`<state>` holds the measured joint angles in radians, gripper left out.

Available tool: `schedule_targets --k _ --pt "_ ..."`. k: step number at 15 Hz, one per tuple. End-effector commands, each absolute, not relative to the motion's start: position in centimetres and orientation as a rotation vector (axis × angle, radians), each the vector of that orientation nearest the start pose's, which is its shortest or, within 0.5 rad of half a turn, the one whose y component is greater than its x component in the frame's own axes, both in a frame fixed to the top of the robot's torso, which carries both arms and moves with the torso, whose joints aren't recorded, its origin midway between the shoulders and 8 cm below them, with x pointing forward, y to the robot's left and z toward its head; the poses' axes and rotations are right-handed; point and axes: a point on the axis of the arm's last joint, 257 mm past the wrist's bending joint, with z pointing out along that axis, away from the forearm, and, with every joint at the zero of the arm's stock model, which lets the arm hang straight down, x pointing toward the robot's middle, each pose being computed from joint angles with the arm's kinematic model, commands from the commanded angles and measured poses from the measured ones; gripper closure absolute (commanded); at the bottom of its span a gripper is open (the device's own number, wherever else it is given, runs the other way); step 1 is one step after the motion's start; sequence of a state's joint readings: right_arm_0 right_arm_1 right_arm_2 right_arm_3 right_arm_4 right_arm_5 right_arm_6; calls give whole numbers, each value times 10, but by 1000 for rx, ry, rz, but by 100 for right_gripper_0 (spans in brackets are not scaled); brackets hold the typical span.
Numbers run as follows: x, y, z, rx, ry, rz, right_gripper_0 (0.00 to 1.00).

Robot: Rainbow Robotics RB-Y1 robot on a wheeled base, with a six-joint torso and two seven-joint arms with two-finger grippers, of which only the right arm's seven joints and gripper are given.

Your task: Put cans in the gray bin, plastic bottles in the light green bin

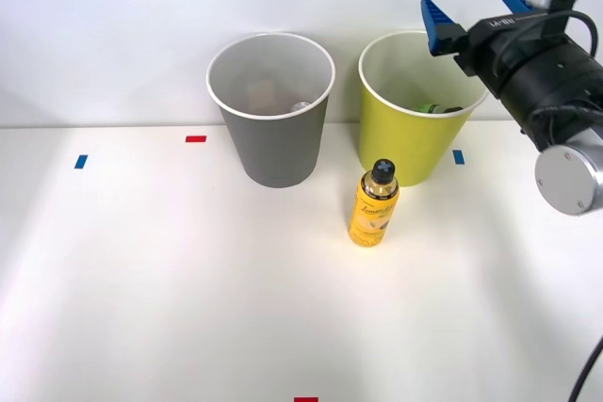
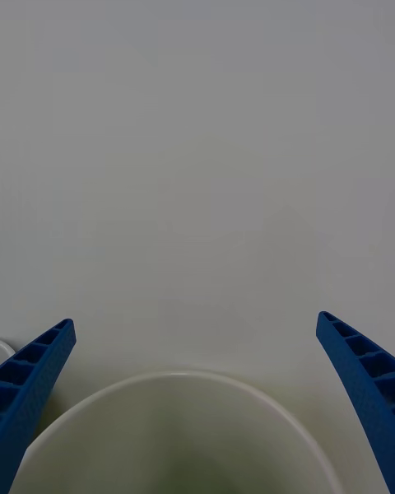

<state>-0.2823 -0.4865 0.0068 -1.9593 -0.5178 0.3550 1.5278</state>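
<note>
1. My right hand hangs in the air over the far right part of the table, with its two blue ribbed fingers spread wide apart and nothing between them.
2. The light green bin stands directly under my hand, upright on the table; in the wrist view its white rim and pale inside lie between my two fingers.
3. Down inside that bin, below my hand, a green plastic bottle lies against the near wall, with only a small part of it visible over the rim.
4. The gray bin stands upright to the left of my hand, just beside the light green bin, with a narrow gap between the two.
5. Something pale lies at the bottom of the gray bin; I cannot tell what it is.
6. A yellow bottle with a black cap stands upright on the table, nearer the robot than my hand and lower, just in front of the light green bin and close to its wall.
7. Small tape marks sit on the table: a red one and a blue one well to my hand's left, another blue one just beside the light green bin below my hand, and a red one at the table's near edge.
</note>
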Motion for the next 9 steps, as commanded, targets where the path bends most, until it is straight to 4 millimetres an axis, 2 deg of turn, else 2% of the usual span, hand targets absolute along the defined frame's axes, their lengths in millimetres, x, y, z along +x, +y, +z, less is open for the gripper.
schedule_targets --k 1,5,9 --pt "528 -237 26 -168 1317 233 0" --pt "489 -247 -10 -129 1332 254 0" --pt "449 -245 -64 -80 1363 302 0"
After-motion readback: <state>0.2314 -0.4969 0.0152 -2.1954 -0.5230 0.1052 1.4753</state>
